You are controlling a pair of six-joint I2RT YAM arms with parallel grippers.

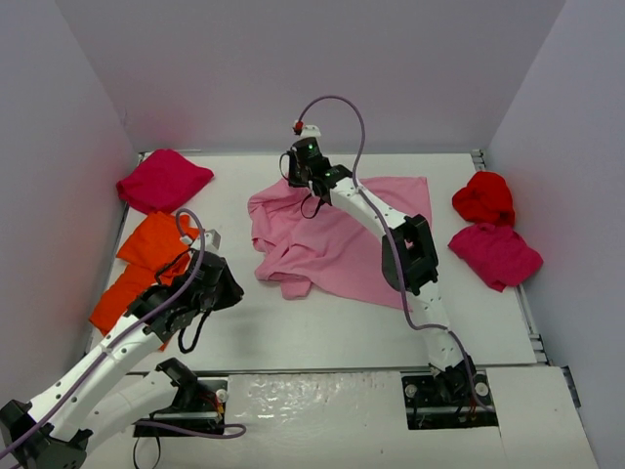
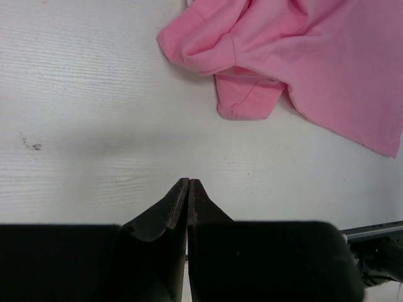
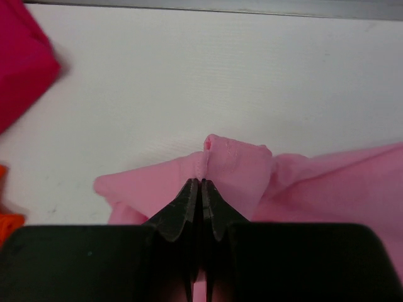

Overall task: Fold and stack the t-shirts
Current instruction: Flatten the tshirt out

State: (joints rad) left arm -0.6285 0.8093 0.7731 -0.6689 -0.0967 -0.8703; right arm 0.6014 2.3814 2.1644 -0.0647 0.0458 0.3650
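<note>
1. Right wrist view: the right pincer point(image 3: 200, 182) is clamped on a raised ridge of the pink t-shirt point(image 3: 239, 167), at the cloth's edge, with bare white surface point(image 3: 252, 75) beyond it.
2. Seen from above, this shirt lies near the middle of the surface. Its right part is spread fairly flat, and its left part is bunched and folded over itself. The grip sits at the far-left corner.
3. The left pincer point(image 2: 188, 181) is closed with nothing between its tips. It hangs over bare surface near the shirt's near-left bunch, which may be a sleeve.
4. 4 crumpled heaps lie well apart from the pink shirt, none of them folded:
   - a magenta heap point(image 1: 163, 181) at the far left
   - an orange heap point(image 1: 146, 269) beside the left arm
   - a red heap point(image 1: 483, 195) at the far right
   - a second magenta heap point(image 1: 495, 254) touching the red heap on its near side
5. The cloth looks light, limp and not fragile. I expect it to drape, drag and wrinkle when lifted. A thin pinch may catch only 1 layer or slip free.
6. The best holds are probably seamed corners such as the shoulders or hem ends. With the 2 pincers set apart, the shirt can be pulled flat before folding.
</note>
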